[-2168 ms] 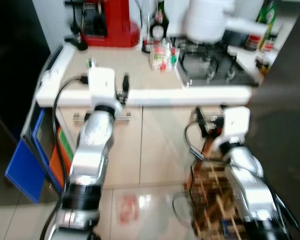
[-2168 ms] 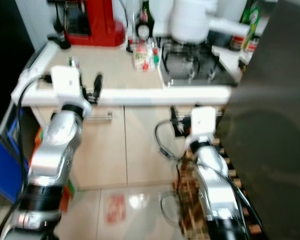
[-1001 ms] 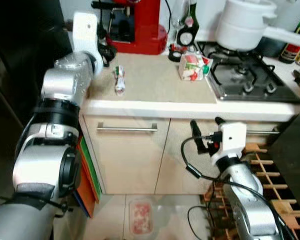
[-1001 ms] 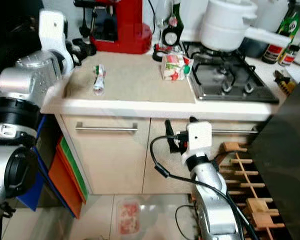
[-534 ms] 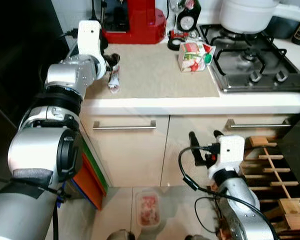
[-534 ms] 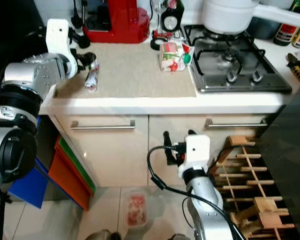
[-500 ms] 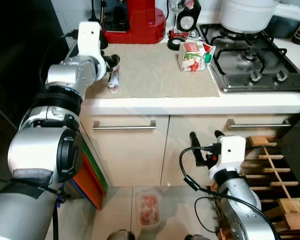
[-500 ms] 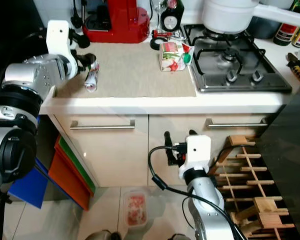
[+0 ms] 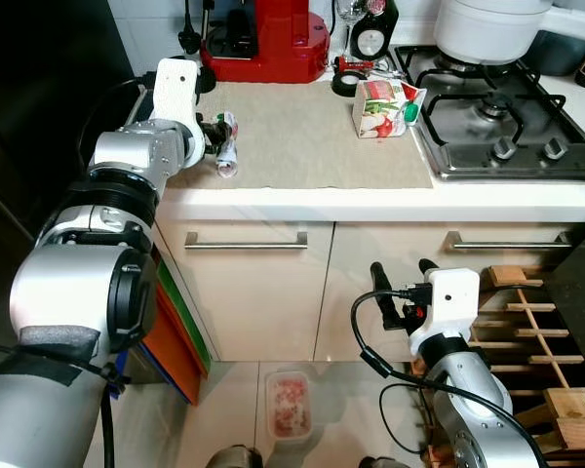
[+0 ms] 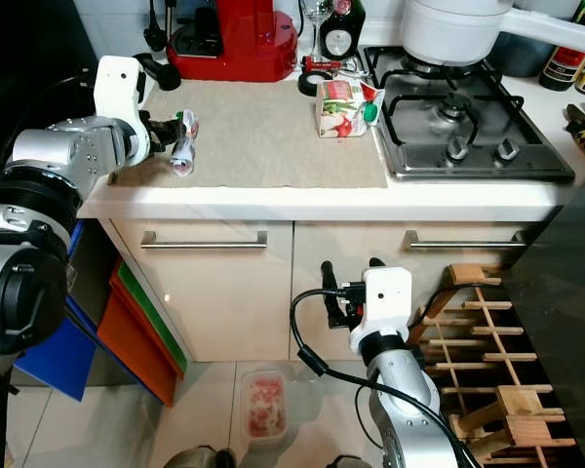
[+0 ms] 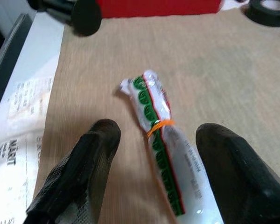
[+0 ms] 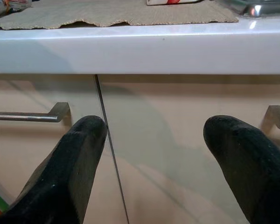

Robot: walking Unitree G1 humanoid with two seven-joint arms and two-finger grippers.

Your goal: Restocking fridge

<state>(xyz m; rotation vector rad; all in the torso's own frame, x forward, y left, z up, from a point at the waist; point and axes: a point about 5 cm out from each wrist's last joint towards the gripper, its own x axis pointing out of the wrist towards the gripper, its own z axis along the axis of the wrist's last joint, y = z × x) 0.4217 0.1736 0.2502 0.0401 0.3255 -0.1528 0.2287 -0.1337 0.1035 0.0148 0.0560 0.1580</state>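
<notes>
A rolled white packet [image 9: 226, 154] with green and red print and an orange rubber band lies on the beige mat at the counter's left end. My left gripper [image 9: 213, 135] is open over the mat. In the left wrist view its two black fingers [image 11: 91, 158] stand on either side of the packet [image 11: 161, 140], and I cannot tell whether they touch it. A red, green and white carton [image 9: 382, 96] stands farther right on the mat. My right gripper [image 9: 400, 269] is open and holds nothing, low in front of the beige cabinet doors [image 12: 177, 154].
A red coffee machine [image 9: 268, 39] stands at the back. A gas hob [image 9: 497, 107] with a white pot [image 9: 487, 24] is to the right. A dark fridge front [image 9: 39, 97] rises on the left. Low on the right is a wooden rack [image 9: 536, 331]. A food container [image 9: 291, 405] lies on the floor.
The camera has shifted and now looks down on the counter. My left arm has reached from the counter's edge over the mat to the packet. The right arm has stayed low.
</notes>
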